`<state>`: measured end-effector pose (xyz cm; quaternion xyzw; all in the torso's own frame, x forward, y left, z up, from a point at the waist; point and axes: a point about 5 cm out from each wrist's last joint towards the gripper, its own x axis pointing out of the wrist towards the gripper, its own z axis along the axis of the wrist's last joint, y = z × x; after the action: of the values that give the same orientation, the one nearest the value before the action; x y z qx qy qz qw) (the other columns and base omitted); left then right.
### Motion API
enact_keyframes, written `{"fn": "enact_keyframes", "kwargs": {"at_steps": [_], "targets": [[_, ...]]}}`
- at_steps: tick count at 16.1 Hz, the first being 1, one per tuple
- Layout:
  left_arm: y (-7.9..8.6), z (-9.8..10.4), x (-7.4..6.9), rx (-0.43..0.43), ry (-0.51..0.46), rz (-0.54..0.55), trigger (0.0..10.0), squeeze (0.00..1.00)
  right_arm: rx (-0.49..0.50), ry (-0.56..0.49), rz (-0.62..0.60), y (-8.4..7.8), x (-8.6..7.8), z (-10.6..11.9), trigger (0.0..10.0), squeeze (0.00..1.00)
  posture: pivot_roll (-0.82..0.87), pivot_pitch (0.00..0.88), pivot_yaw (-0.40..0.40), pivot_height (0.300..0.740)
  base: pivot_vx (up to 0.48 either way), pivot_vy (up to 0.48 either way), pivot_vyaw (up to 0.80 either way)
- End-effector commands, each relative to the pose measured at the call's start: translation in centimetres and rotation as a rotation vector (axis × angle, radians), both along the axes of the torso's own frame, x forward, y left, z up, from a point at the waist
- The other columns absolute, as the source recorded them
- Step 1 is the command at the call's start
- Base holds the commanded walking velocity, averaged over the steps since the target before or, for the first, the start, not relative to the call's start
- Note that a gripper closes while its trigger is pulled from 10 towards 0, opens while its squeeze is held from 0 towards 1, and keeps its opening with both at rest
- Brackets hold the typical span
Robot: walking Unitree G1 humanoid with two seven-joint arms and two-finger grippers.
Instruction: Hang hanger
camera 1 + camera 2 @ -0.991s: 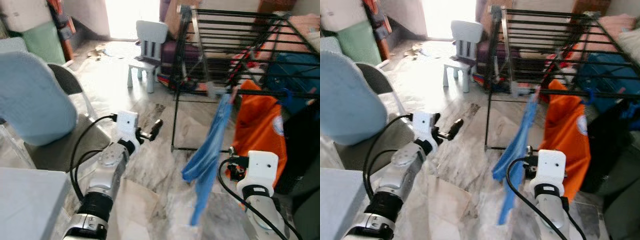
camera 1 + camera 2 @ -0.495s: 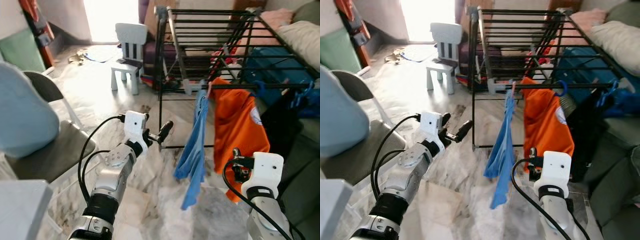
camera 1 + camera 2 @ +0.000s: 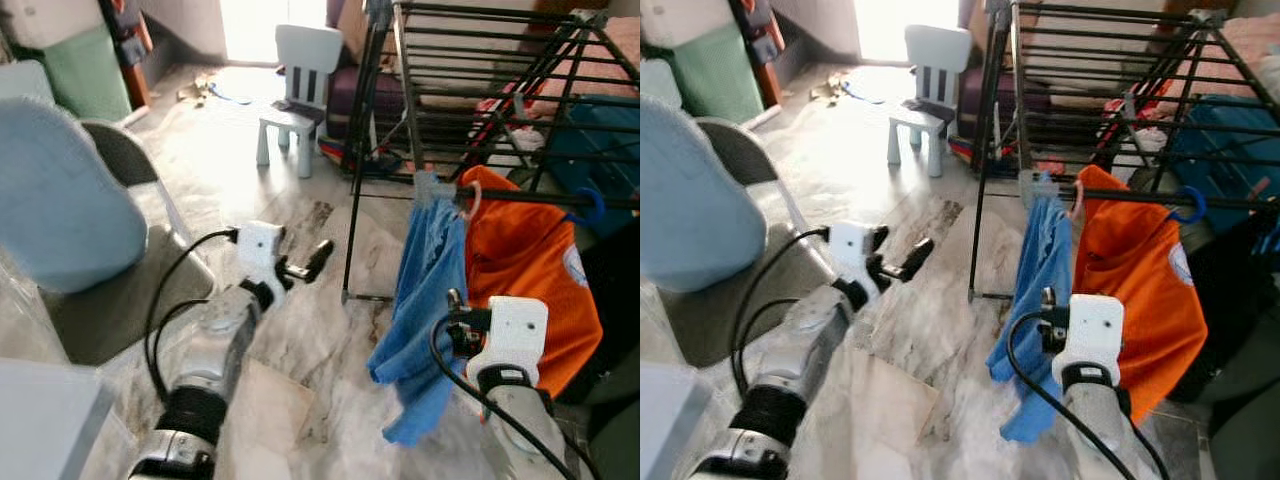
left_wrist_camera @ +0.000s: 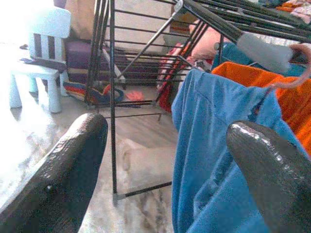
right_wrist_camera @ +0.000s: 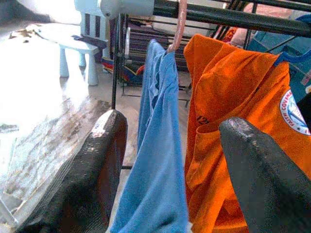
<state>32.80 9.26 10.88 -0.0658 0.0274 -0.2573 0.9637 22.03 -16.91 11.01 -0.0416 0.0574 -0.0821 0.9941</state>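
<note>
A blue garment (image 3: 425, 290) hangs from a pink hanger (image 5: 181, 19) hooked over the front rail of the black drying rack (image 3: 480, 60). Beside it on the same rail hangs an orange shirt (image 3: 520, 270) on a blue hanger (image 3: 590, 208). My right gripper (image 5: 172, 121) is open and holds nothing. It is a short way in front of the two garments, below the rail. My left gripper (image 3: 305, 262) is also open and holds nothing. It is raised over the marble floor to the left of the rack and points toward the blue garment (image 4: 209, 145).
A small white child's chair (image 3: 295, 90) stands on the floor beyond the left gripper. A grey chair with a pale blue cushion (image 3: 60, 190) is at the left, and a white table corner (image 3: 40, 420) at the bottom left. Clothes and bags lie under and behind the rack.
The whole picture has swung sideways and back, so the camera moved. Both arms hold much the same pose with open fingers. The blue garment stays on the rail.
</note>
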Motion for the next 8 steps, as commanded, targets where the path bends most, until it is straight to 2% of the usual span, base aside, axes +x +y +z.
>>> {"fn": "enact_keyframes", "kwargs": {"at_steps": [1, 5, 7, 8], "targets": [[-1.1, 0.5, -0.1, -0.007, -0.014, -0.033, 10.0, 0.00, -0.002, 0.000, -0.020, -0.5, -0.2, 0.1, 10.0, 0.00, -0.05, 0.000, -0.022, 0.740, 0.386, 0.000, 0.00], [-1.1, 0.3, -0.3, -0.002, -0.006, -0.039, 10.0, 0.00, 0.000, 0.015, -0.056, -0.9, -0.1, -0.2, 10.0, 0.00, -0.05, 0.000, -0.023, 0.740, 0.387, 0.000, 0.00], [-1.2, 0.3, -0.2, 0.001, -0.001, -0.041, 10.0, 0.00, -0.040, 0.035, -0.111, -1.9, -0.1, -0.3, 10.0, 0.00, -0.05, 0.000, -0.023, 0.740, 0.354, 0.000, 0.00], [-1.2, 0.2, -0.1, 0.014, 0.006, -0.041, 10.0, 0.00, -0.057, 0.048, -0.116, -2.1, 0.0, -0.4, 10.0, 0.00, -0.05, 0.000, -0.022, 0.740, 0.000, 0.000, 0.00]]}}
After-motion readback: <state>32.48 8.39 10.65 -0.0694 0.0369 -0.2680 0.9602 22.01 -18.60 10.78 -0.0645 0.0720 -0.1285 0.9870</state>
